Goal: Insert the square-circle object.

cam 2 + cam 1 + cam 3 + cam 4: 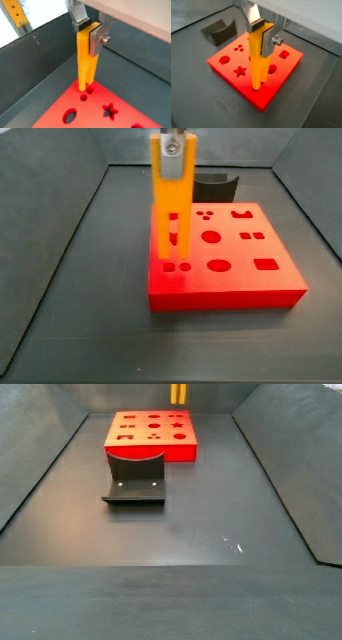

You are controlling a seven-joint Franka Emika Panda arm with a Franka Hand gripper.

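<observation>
While end effector (262, 31) clamps square-circle object (256, 57) above red block (278, 82), dark curved piece (218, 31) seemingly clear.

both wrist views look down close past the claw (263, 31) at the bar (85, 60); both side views face the block (221, 263) from opposite ends, one farther back.

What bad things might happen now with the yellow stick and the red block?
The gripper holds the square-circle object upright, its two prongs just above the red block. If the prongs miss their holes, they might jam on the red top. The grip is only at the top end, so a jam might tilt the bar or slide it between the fingers.
</observation>
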